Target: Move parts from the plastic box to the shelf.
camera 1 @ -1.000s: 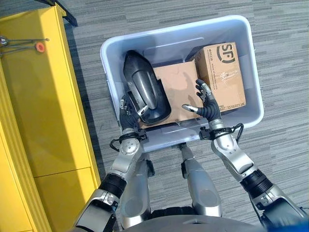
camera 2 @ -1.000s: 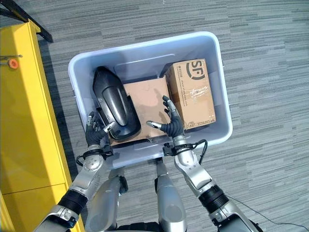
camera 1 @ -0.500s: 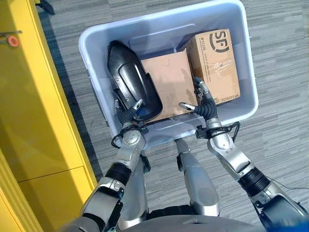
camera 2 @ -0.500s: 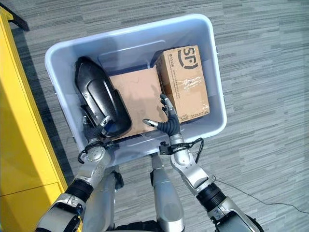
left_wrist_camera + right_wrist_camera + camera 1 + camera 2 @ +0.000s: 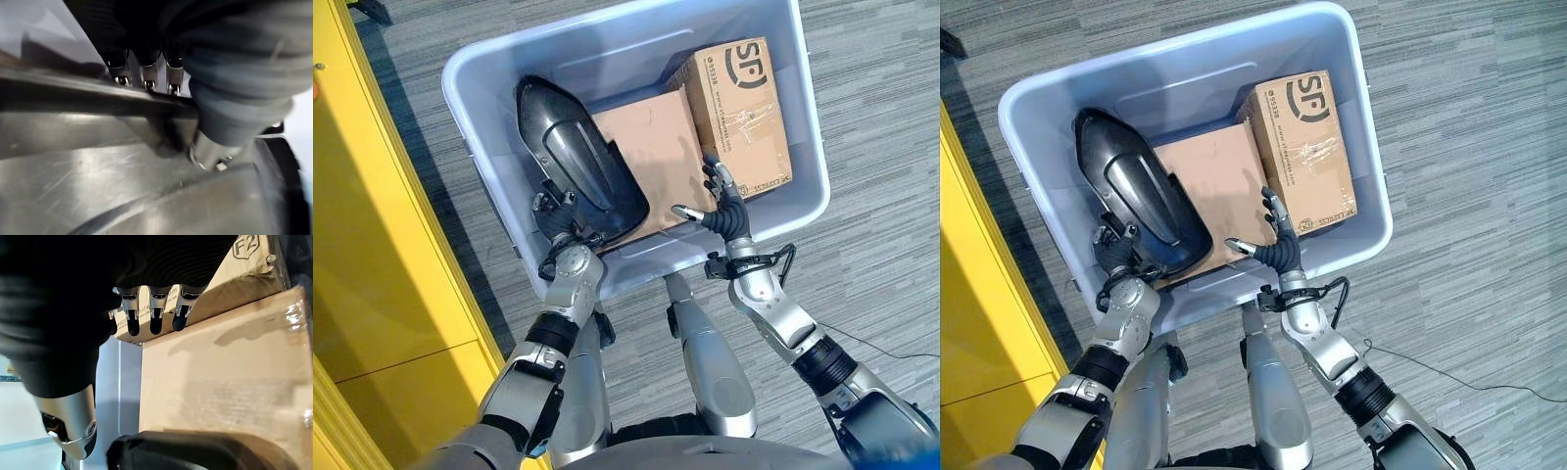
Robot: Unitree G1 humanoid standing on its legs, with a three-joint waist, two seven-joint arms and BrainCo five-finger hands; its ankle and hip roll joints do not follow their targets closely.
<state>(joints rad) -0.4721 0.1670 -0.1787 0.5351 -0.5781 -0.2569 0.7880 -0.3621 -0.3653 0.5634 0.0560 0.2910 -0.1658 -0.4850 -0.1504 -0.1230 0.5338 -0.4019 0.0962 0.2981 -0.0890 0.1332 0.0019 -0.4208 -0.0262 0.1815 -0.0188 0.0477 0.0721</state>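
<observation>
Along the far left I see the yellow shelf (image 5: 382, 245) standing on the grey striped floor (image 5: 881, 255), just beside the plastic box (image 5: 480, 127). Inside the box, at its left end, lies the black moulded part (image 5: 573, 162), long and glossy, with its narrow end toward the far wall. My left hand (image 5: 556, 217) is at the near end of that part, against the box's near-left wall; its fingers (image 5: 146, 73) reach past the part's edge and I cannot tell how far they are curled. Next comes a flat cardboard box (image 5: 651, 147) in the middle, then a taller printed carton (image 5: 739, 113) at the right end, touching it. My right hand (image 5: 722, 211) hovers over the flat box's near-right corner, fingers (image 5: 154, 316) straight and spread, thumb out, holding nothing.
</observation>
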